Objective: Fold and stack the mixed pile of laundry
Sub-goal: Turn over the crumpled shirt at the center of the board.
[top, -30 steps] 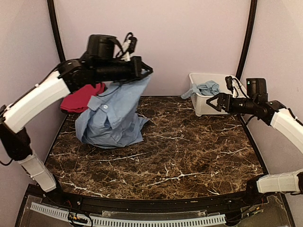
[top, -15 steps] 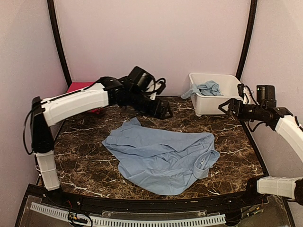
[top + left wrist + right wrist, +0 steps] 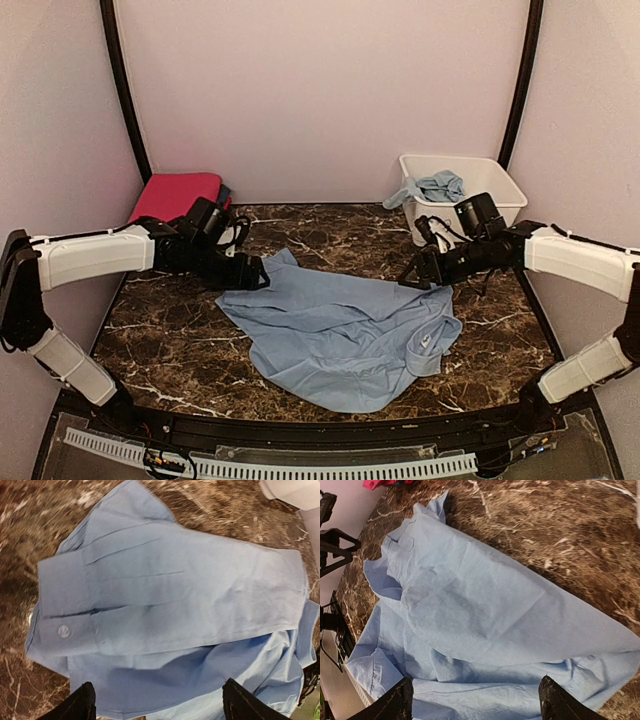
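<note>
A pale blue collared shirt (image 3: 340, 335) lies spread and rumpled on the marble table (image 3: 170, 340), collar toward the front right. My left gripper (image 3: 256, 272) hovers open at the shirt's back-left corner. In the left wrist view its fingertips (image 3: 82, 705) stand wide apart over the cloth, with a buttoned cuff (image 3: 64, 631) ahead and nothing between them. My right gripper (image 3: 414, 276) is open at the shirt's back-right edge. Seen from the right wrist, the shirt (image 3: 485, 620) fills the space between the spread fingertips (image 3: 555, 700), and nothing is held.
A white tub (image 3: 490, 175) stands at the back right with a pale blue garment (image 3: 436, 185) hanging over its rim. A folded magenta piece (image 3: 175, 195) with a dark piece (image 3: 225, 192) beside it lies at the back left. Black frame posts rise at both back corners.
The left gripper let go of the raised shirt, which now lies spread on the table, and dropped to its left edge. The right arm swung in from the tub to the shirt's right edge.
</note>
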